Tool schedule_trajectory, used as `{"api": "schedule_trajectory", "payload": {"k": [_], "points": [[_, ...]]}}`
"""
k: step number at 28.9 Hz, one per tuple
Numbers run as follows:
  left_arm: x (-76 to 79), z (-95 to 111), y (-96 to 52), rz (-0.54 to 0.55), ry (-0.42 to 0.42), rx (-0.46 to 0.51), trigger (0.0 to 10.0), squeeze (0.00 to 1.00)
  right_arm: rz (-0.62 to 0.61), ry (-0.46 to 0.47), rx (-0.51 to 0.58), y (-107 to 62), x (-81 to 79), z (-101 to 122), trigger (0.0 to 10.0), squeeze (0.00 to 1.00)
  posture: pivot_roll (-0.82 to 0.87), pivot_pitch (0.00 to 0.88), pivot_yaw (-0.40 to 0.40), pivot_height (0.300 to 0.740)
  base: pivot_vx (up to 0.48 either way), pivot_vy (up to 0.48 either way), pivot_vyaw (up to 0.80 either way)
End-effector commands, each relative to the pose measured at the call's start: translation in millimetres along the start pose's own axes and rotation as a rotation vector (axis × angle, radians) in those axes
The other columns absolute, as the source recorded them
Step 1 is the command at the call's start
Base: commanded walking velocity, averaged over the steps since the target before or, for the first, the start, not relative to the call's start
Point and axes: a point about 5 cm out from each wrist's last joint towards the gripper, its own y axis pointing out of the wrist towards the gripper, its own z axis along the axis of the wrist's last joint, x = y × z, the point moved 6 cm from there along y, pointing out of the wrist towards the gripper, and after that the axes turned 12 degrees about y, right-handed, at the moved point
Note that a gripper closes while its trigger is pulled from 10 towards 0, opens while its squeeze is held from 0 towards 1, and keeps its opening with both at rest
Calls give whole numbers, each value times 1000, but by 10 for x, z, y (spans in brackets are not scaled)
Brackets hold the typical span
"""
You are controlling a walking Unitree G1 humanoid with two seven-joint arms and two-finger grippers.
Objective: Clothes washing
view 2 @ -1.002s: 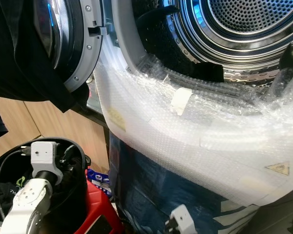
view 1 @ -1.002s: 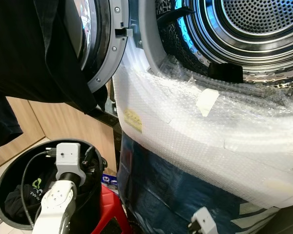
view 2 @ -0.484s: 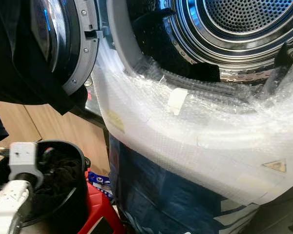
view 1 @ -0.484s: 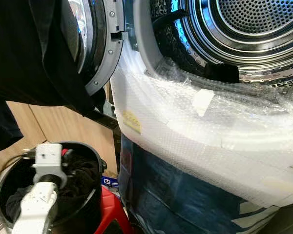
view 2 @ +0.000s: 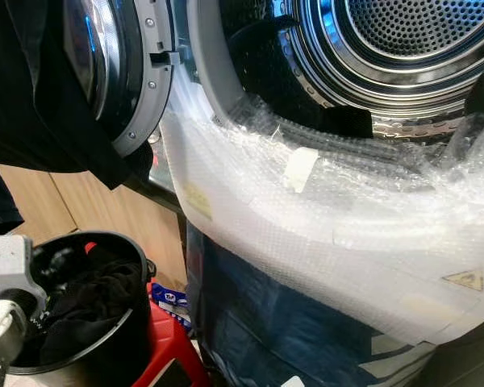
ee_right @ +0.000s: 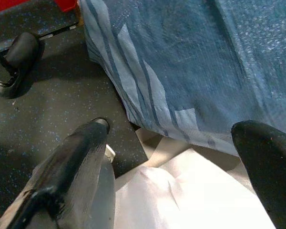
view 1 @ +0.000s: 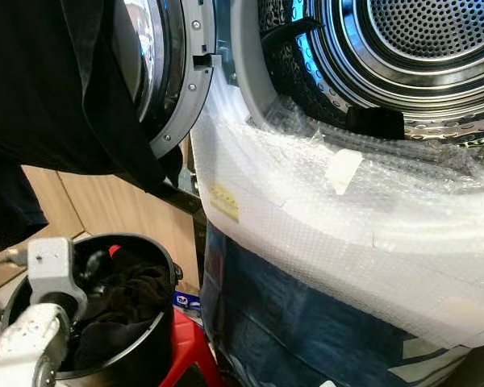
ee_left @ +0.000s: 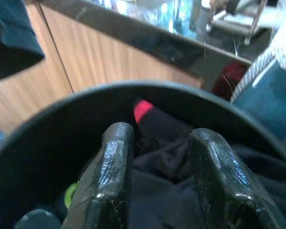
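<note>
A black bucket (view 1: 166, 264) at the lower left holds dark clothes (view 1: 121, 300) with a red bit (ee_left: 143, 109) among them. My left arm (view 1: 40, 322) comes in over the bucket's near rim. The left gripper (ee_left: 162, 138) hangs just above the clothes, fingers apart with nothing between them. The washing machine's steel drum (view 1: 436, 40) stands open at the upper right, and a black garment (view 1: 56, 81) hangs over its open door (view 1: 177, 81). My right gripper (ee_right: 174, 129) is wide open low over the dark floor (ee_right: 47, 105).
Bubble wrap (view 1: 306, 210) covers the machine's front rim, with a blue cover (view 1: 306, 322) below it. The bucket stands beside a red stool (view 1: 189, 347). Wood panelling (view 1: 105, 201) stands behind. A white sheet (ee_right: 181, 191) and a black object (ee_right: 16, 57) lie on the floor.
My left arm has moved from the bucket's middle towards its near left rim, uncovering the clothes. The right wrist has dropped out of the eye views' bottom edge.
</note>
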Motion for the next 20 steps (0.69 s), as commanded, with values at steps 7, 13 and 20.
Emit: {"api": "schedule_trajectory", "payload": {"k": [7,13,20], "points": [[-6,-86,-180,-182,242,-103,10000,1000,6,-8,-42,-14,-66,-173,10000,0,288,29,49,740,0,0,0],[-160,-250,-265,-257,321,-204,10000,1000,17,-9,-49,-19,-123,-204,10000,0,287,33,60,740,0,0,0],[-269,-396,-280,-247,292,-299,10000,1000,5,11,-35,-13,-111,-146,10000,0,282,38,64,740,0,0,0]]}}
